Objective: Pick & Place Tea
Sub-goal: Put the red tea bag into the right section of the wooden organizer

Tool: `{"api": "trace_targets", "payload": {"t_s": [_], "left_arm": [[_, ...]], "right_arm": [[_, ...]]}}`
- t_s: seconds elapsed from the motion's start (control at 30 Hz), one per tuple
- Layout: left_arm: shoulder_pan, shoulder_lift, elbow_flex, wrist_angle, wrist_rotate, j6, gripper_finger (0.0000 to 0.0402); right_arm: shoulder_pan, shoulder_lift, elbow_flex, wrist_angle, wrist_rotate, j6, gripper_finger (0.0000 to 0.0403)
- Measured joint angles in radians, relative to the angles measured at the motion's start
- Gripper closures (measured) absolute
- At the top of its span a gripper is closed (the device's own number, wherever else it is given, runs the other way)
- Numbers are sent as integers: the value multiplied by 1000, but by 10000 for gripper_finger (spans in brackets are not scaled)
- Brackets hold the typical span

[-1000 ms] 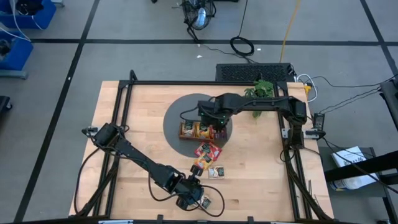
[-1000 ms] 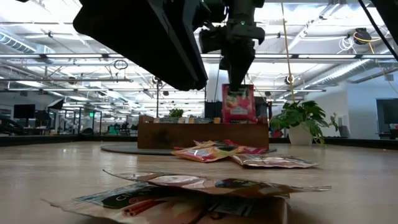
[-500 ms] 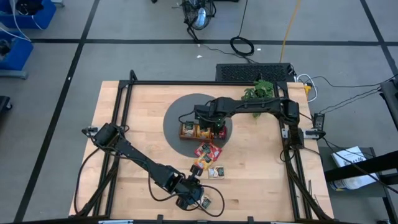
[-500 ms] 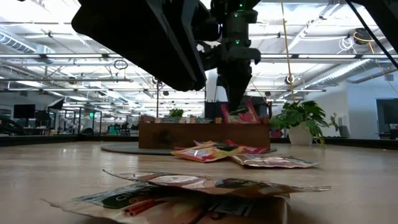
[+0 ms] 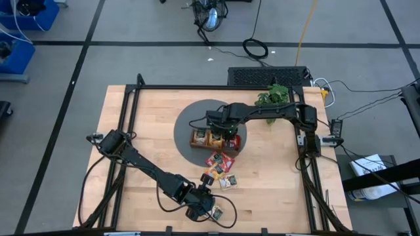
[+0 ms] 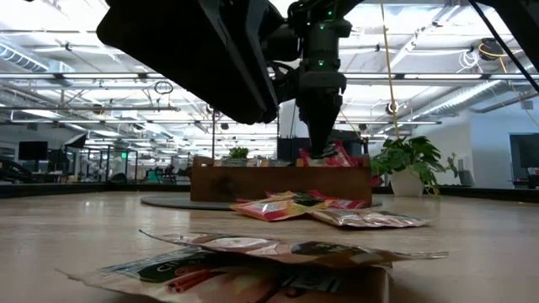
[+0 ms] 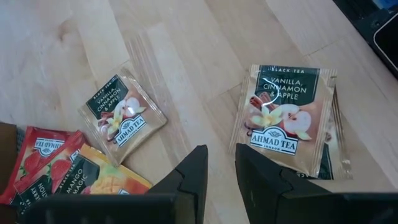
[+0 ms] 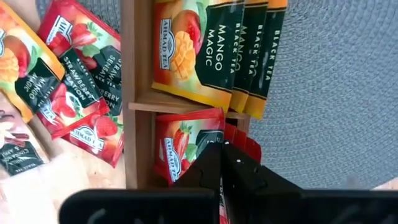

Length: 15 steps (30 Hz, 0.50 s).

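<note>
- We see the red sachet (image 8: 186, 152) standing in an end compartment of the tray (image 8: 140, 106), pinched between the shut fingers of the right gripper (image 8: 222, 155).
- In the next compartment stand mango sachets (image 8: 214, 50), yellow and dark green, leaning in a row.
- The tray (image 5: 213, 139) sits on a round grey mat (image 5: 187, 124) at the table's middle; the right gripper (image 5: 228, 134) is down at the tray's right end.
- Loose sachets (image 5: 220, 167) lie on the wood just in front of the tray, red and orange ones nearest it.
- The right wrist view shows these as strawberry sachets (image 8: 81, 99) overlapping beside the tray wall, touching one another.
- The left gripper (image 5: 209, 208) hangs near the table's front edge, well apart from the tray.
- Only the left wrist view shows its fingers: slightly parted, holding nothing (image 7: 217, 168), above bare wood between two vanilla sachets (image 7: 289, 118), with a second one (image 7: 124, 115) to the other side.
- That view also catches a red sachet and a mango sachet (image 7: 93, 180) at its corner.
- The low view alone shows the tray's side wall (image 6: 278, 181), red sachet tops poking above it under the right gripper (image 6: 320, 147), a plant (image 6: 408, 160) behind, and sachets (image 6: 278, 252) close before the lens.
</note>
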Motion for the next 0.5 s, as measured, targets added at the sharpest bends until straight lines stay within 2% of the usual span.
{"api": "trace_targets", "payload": {"t_s": [0.23, 0.5], "left_arm": [[1, 0, 0, -4, -1, -2, 314], [0, 0, 0, -6, -62, 19, 314]], "right_arm": [[16, 1, 0, 20, 2, 72, 403], [52, 2, 0, 32, 34, 155, 403]]}}
